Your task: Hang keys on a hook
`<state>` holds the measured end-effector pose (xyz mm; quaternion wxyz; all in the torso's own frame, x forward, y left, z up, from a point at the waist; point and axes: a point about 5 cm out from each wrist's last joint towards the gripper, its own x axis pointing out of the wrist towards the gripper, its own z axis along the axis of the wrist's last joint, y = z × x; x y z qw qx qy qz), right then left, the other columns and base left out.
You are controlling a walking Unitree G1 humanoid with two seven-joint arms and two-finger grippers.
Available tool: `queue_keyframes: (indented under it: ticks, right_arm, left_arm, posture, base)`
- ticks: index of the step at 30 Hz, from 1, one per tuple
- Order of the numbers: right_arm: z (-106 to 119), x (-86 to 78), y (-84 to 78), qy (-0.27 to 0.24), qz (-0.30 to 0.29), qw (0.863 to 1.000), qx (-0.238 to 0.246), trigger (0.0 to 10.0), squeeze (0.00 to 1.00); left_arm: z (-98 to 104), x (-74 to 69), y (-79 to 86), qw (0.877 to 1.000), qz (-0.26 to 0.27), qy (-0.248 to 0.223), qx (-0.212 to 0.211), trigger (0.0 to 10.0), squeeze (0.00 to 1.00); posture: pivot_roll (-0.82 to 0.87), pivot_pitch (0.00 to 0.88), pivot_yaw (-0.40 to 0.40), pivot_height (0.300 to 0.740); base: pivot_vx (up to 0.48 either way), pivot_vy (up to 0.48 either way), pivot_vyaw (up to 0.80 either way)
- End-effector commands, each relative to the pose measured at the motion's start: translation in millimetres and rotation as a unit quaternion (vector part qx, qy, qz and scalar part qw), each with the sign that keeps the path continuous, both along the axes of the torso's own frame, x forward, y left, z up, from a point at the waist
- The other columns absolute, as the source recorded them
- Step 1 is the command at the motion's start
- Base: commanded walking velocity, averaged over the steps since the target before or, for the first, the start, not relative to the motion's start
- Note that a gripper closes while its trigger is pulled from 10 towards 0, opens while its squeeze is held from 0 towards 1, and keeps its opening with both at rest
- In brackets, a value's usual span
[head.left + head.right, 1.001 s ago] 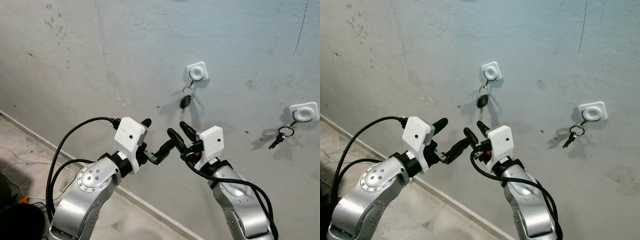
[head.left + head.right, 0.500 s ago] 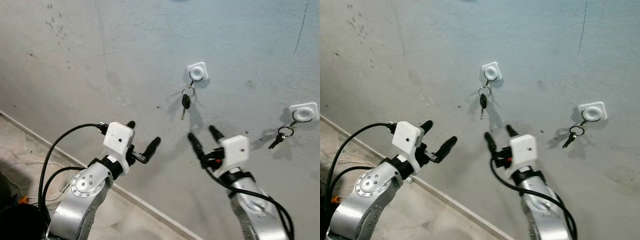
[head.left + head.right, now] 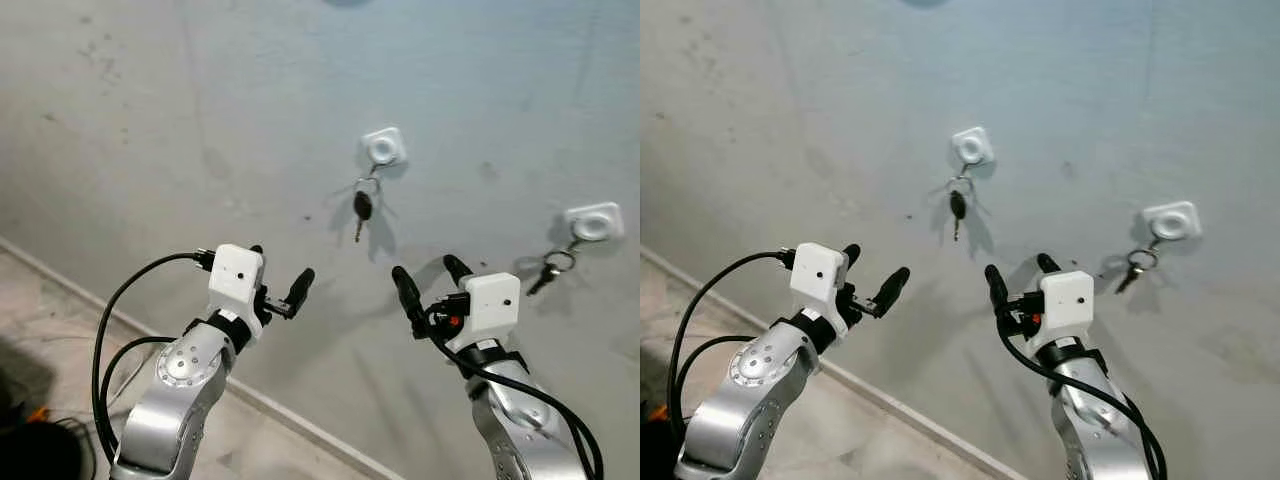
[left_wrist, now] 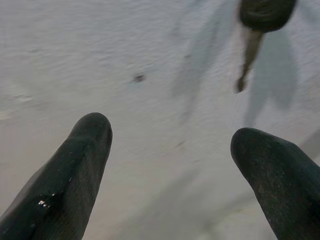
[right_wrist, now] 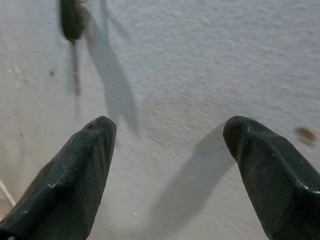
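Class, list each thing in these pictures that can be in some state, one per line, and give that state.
Left gripper: open, holding nothing, raised before the wall.
Right gripper: open, holding nothing, raised before the wall.
Black-headed key: hanging on the middle hook.
Middle hook: occupied.
Second key set: hanging on the right hook.
Right hook: occupied.

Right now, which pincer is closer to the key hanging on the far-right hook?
The right pincer. It sits below and to the left of that key, apart from it. The left pincer is much farther left.
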<state>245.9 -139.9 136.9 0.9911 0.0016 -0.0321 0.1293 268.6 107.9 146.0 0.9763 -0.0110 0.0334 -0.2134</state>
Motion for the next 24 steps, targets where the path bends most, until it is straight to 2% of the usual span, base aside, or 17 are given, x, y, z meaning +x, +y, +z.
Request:
queue_keyframes:
  ticks: [1,4,6,10,14,17,24]
  right_arm:
    - [6,1.5,-10.6,-0.006,-0.023,1.000,-0.006,10.0,0.00]
    - [8,2.8,-10.6,-0.008,-0.019,1.000,-0.004,10.0,0.00]
    - [8,3.5,-10.2,-0.008,-0.018,1.000,-0.004,10.0,0.00]
    - [9,4.3,-9.9,-0.009,-0.014,1.000,-0.005,10.0,0.00]
    - [10,3.7,-10.3,-0.010,-0.013,1.000,-0.005,10.0,0.00]
    - [8,1.3,-12.1,-0.005,-0.015,1.000,-0.003,10.0,0.00]
    - [6,-0.5,-12.6,0.001,-0.014,1.000,-0.001,10.0,0.00]
  left_arm:
    - [1,1.3,-0.6,1.000,0.006,-0.002,0.001,10.0,0.00]
    - [-1,1.5,-1.7,1.000,0.008,0.006,-0.005,10.0,0.00]
    - [-3,0.8,-5.8,0.999,-0.015,0.030,-0.028,10.0,0.00]
    - [-2,2.0,-6.6,1.000,-0.010,0.016,-0.007,10.0,0.00]
    - [-3,5.0,0.9,0.999,0.019,-0.006,0.028,10.0,0.00]
    - [-8,2.8,5.4,1.000,0.018,0.019,0.007,10.0,0.00]
    - [-11,-2.3,8.6,0.999,0.013,0.026,0.014,10.0,0.00]
  posture:
    - [0.11,0.000,-0.091,0.740]
    - [0.11,0.000,-0.093,0.740]
    - [0.11,0.000,-0.093,0.740]
    - [0.11,0.000,-0.094,0.740]
    - [0.10,0.000,-0.093,0.740]
    - [0.10,0.000,-0.093,0.740]
    - [0.11,0.000,-0.095,0.740]
  base:
    - [0.000,0.000,-0.80]
    - [0.000,0.000,-0.80]
    - [0.000,0.000,-0.80]
    - [0.000,0.000,-0.80]
    - [0.000,0.000,-0.80]
    - [0.000,0.000,-0.80]
    - [0.000,0.000,-0.76]
